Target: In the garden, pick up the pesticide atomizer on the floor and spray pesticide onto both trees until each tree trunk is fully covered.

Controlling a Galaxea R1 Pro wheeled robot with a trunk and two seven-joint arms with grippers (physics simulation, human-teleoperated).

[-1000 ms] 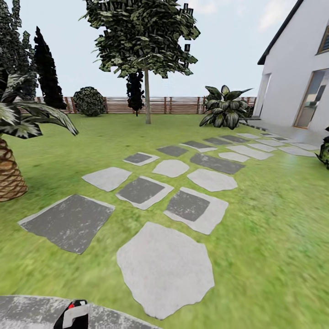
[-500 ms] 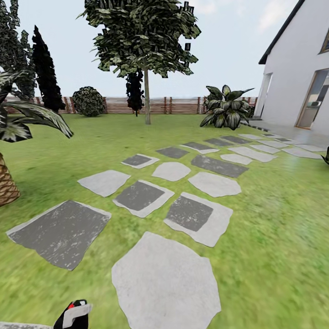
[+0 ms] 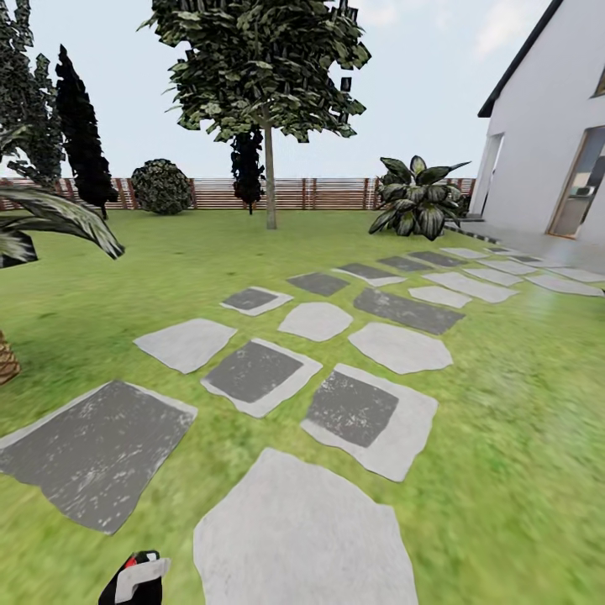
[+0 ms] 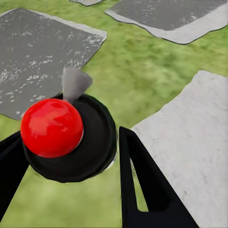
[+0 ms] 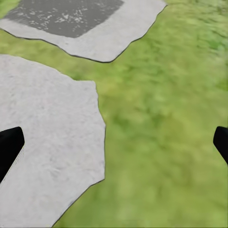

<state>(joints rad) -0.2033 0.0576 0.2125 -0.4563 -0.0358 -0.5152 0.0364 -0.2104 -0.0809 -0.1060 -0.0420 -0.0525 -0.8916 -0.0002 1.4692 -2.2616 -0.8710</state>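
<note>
A: Atomizer (image 4: 66, 137) first. Where is it?

B: Between the two black fingers (image 4: 142, 185) of the left claw (image 4: 71, 190), which is clenched on its black body. The red knob faces the left wrist camera, so its long axis runs away from the camera toward the ground. A small grey nozzle sticks out sideways from the top, pointing toward a dark stepping stone (image 4: 38, 52).

A: And from the head?

B: Its red-and-white top (image 3: 139, 576) peeks in at the bottom edge, left of centre, above the lawn (image 3: 521, 403).

A: The right claw (image 5: 114, 142)?

B: Released; its black fingertips (image 5: 9, 147) sit wide apart over grass and a pale stone (image 5: 42, 142).

A: Further out?

B: A thin-trunked tree (image 3: 269, 109) stands before the slatted fence (image 3: 319, 193), the white house (image 3: 546, 143) at right.
</note>
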